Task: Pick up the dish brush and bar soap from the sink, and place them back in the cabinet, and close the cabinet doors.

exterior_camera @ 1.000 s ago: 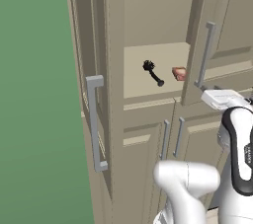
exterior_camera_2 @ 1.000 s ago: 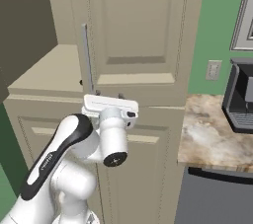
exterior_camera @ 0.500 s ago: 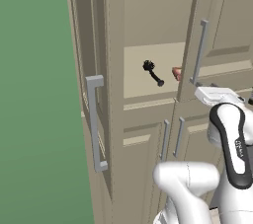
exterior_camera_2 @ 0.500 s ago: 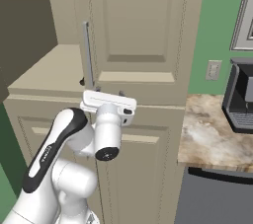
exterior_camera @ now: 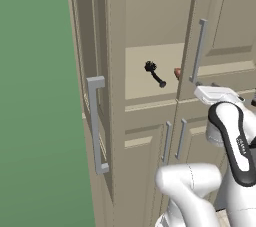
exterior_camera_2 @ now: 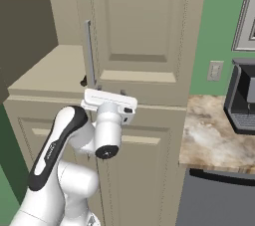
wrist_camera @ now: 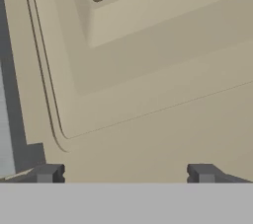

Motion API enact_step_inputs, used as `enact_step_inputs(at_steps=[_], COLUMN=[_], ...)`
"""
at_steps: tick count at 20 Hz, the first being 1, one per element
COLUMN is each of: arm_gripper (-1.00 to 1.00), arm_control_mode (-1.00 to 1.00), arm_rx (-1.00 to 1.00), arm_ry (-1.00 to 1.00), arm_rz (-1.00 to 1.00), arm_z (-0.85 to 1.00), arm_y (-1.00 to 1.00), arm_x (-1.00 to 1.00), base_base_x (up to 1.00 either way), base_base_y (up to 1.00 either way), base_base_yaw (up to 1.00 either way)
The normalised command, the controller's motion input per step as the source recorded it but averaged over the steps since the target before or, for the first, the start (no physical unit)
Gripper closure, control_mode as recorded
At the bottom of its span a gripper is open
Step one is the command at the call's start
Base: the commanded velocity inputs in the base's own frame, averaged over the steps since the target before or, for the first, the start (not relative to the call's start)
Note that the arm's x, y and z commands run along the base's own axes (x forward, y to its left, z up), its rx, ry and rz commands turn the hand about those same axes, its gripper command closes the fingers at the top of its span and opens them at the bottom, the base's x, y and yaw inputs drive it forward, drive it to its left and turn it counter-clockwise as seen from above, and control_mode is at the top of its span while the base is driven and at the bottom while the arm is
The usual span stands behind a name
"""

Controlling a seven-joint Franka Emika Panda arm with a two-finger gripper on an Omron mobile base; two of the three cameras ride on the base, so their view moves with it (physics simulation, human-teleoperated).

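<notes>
The hand (wrist_camera: 123, 173) faces the raised-panel front of the right cabinet door (wrist_camera: 148, 70) at close range, its two dark fingertips (wrist_camera: 47, 172) spread wide apart with nothing between them. From the right base view the white hand (exterior_camera_2: 108, 103) sits just below the lower end of that door's grey bar handle (exterior_camera_2: 89, 53), against the door's bottom edge. The right cabinet door (exterior_camera: 220, 31) stands partly swung in over the opening of the cabinet (exterior_camera: 117, 96); the left cabinet door (exterior_camera: 92, 96) is wide open, edge-on, with its own bar handle (exterior_camera: 95, 121) facing out. Further in, on the beige shelf (exterior_camera: 145, 78), lies the dish brush (exterior_camera: 154, 73), bristle head to the left. Just to its right the bar soap (exterior_camera: 177, 73) peeks out beside the right door's edge. Off to the right, a coffee machine (exterior_camera_2: 243, 95) stands on the marbled countertop (exterior_camera_2: 214, 135).
</notes>
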Motion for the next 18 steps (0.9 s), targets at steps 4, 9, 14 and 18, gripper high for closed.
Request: enact_step_inputs(at_steps=[4,9,14,18], arm_gripper=[-1.0,-1.0,-1.0,-1.0], arm_control_mode=[-1.0,-1.0,-1.0,-1.0], arm_rx=[0.0,0.0,0.0,0.0], arm_ry=[0.0,0.0,0.0,0.0], arm_rz=[0.0,0.0,0.0,0.0], arm_z=[0.0,0.0,0.0,0.0], arm_y=[0.0,0.0,0.0,0.0], arm_x=[0.1,0.12,0.15,0.08], base_base_x=[0.0,0.0,0.0,0.0], base_base_y=[0.0,0.0,0.0,0.0], base_base_yaw=[0.0,0.0,0.0,0.0])
